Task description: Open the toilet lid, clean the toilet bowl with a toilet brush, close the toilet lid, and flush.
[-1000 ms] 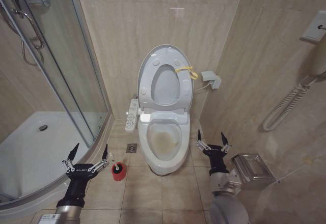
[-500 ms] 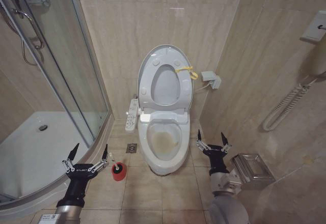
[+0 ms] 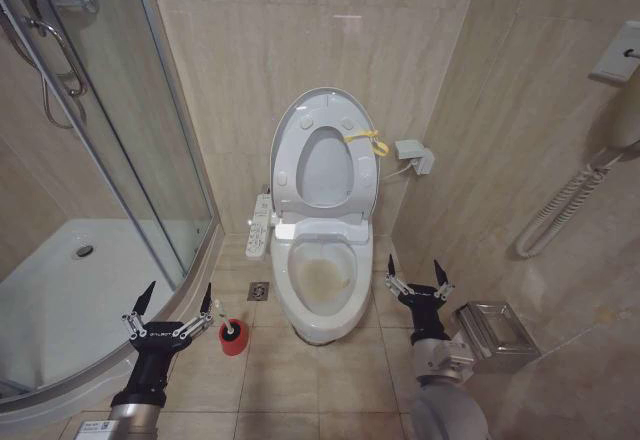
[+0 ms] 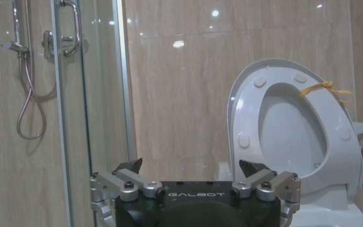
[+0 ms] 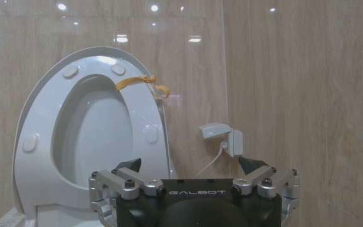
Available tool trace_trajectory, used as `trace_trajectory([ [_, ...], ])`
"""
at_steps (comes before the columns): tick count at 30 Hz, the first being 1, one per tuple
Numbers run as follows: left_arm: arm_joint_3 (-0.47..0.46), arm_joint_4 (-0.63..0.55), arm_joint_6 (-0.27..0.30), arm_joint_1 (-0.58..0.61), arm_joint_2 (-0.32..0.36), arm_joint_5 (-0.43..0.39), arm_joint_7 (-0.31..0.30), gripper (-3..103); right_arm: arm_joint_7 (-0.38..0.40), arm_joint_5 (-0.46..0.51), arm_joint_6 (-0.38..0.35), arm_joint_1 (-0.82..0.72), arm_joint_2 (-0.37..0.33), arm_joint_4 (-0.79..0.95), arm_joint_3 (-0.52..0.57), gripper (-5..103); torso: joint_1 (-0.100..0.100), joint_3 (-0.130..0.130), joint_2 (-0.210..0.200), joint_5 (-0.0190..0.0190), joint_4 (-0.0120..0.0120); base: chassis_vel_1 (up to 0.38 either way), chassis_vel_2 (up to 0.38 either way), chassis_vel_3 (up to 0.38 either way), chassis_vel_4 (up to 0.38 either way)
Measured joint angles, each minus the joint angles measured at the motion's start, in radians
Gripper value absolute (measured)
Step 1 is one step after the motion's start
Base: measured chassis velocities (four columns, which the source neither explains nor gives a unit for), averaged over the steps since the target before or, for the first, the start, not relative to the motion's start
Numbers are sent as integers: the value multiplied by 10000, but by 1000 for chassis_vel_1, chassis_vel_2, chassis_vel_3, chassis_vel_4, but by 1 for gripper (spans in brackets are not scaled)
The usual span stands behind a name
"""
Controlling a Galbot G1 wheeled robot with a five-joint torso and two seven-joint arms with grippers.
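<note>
Glossy white oval plastic toilet lid (image 3: 325,150) stands upright against the beige tile wall, yellow loop strap (image 3: 366,141) at its rim. Below it, white ceramic toilet bowl (image 3: 322,312), yellow-brown stained inside. Left of the bowl, black-bristled toilet brush (image 3: 232,334) in a red cup, handle hard to make out. Left gripper (image 3: 170,306) beside the brush, right gripper (image 3: 418,276) right of the bowl: both spread wide, empty.
</note>
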Motion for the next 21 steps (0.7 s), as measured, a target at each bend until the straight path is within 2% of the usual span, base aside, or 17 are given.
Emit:
trace_trajectory([
  [21,0,0,0,0,0,0,-1,100,0,-9,0,0,0,0,0,100,0,0,0,0,0,0,0,0,0],
])
